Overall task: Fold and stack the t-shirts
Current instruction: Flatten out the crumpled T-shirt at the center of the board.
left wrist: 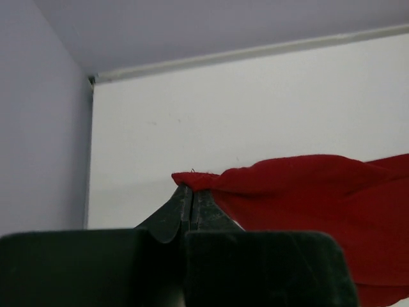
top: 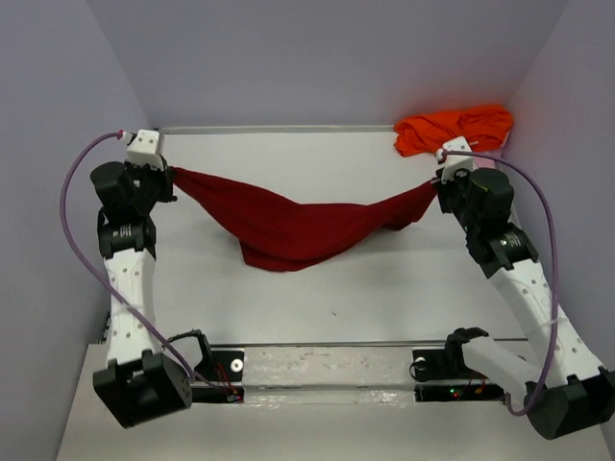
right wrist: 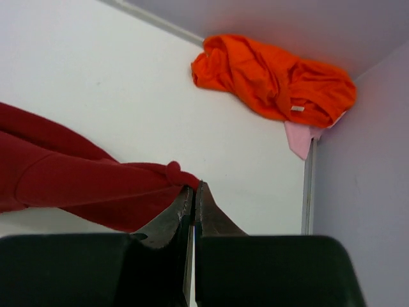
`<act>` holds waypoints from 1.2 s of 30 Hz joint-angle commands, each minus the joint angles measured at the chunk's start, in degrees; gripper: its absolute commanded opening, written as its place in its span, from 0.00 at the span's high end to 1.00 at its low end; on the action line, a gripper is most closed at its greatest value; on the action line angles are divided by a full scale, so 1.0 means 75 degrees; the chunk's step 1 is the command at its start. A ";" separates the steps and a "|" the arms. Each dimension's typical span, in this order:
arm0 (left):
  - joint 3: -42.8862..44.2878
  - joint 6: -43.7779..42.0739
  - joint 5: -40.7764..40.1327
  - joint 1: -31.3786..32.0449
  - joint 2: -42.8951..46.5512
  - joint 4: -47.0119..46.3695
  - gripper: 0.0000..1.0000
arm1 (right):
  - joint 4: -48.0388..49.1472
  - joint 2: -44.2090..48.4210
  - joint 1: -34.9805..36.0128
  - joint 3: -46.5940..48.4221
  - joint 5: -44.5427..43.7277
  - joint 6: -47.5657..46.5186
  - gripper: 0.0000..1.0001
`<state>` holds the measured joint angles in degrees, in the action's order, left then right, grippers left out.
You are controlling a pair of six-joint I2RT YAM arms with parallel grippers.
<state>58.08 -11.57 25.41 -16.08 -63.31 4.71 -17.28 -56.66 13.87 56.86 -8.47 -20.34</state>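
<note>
The dark crimson red t-shirt point(top: 298, 226) hangs stretched between my two grippers, sagging in the middle toward the table. My left gripper point(top: 171, 173) is shut on its left corner; in the left wrist view the gripper point(left wrist: 192, 187) pinches the cloth's edge point(left wrist: 307, 192). My right gripper point(top: 437, 184) is shut on its right corner, and in the right wrist view the gripper point(right wrist: 195, 185) holds a bunched bit of the red cloth point(right wrist: 83, 182). The bright orange t-shirt point(top: 454, 129) lies crumpled in the far right corner, also in the right wrist view point(right wrist: 271, 80).
The white table point(top: 336, 298) is boxed by lilac walls on the left, back and right. A pink cloth piece point(right wrist: 299, 137) pokes out under the orange t-shirt. A metal rail point(top: 327, 370) with the arm bases runs along the near edge.
</note>
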 commanded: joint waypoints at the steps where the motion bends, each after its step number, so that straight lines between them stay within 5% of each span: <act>1: 0.0025 -0.0800 0.0935 0.0057 0.1782 0.0004 1.00 | 0.0301 0.0956 -0.0044 0.0445 0.0180 0.0039 1.00; 8: -0.0222 -0.0052 0.1885 0.0057 0.4126 0.0204 1.00 | -0.0836 0.2129 -0.0115 0.0937 0.0438 0.0356 1.00; 12: 0.0211 0.0534 0.1804 0.0057 0.4118 -0.0053 1.00 | -0.0907 0.2153 -0.0255 0.1336 0.0414 0.0356 1.00; 26: 0.1794 0.2387 0.0047 0.0069 -0.1435 -0.1742 1.00 | 0.0510 -0.0997 -0.0326 0.1537 0.0379 0.0450 1.00; 27: 0.1899 0.2236 0.0069 0.0069 -0.1913 -0.1590 0.96 | 0.0546 -0.1173 -0.0326 0.1466 0.0368 0.0450 1.00; 28: 0.2097 0.2107 0.0174 0.0069 -0.2115 -0.1183 0.47 | 0.0685 -0.1442 -0.0326 0.1280 0.0379 0.0427 1.00; 31: 0.2042 0.1545 0.0104 0.0069 -0.2154 -0.0792 0.01 | 0.0815 -0.1795 -0.0396 0.1033 0.0577 0.0392 1.00; 36: 0.1420 0.0127 0.0396 0.0116 -0.1146 -0.0316 0.01 | 0.0804 -0.2019 -0.0396 0.0845 0.0626 0.0368 1.00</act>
<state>69.04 -2.94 25.89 -15.75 -81.56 2.00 -17.06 -72.82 11.31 62.94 -4.32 -17.19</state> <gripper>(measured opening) 0.990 0.022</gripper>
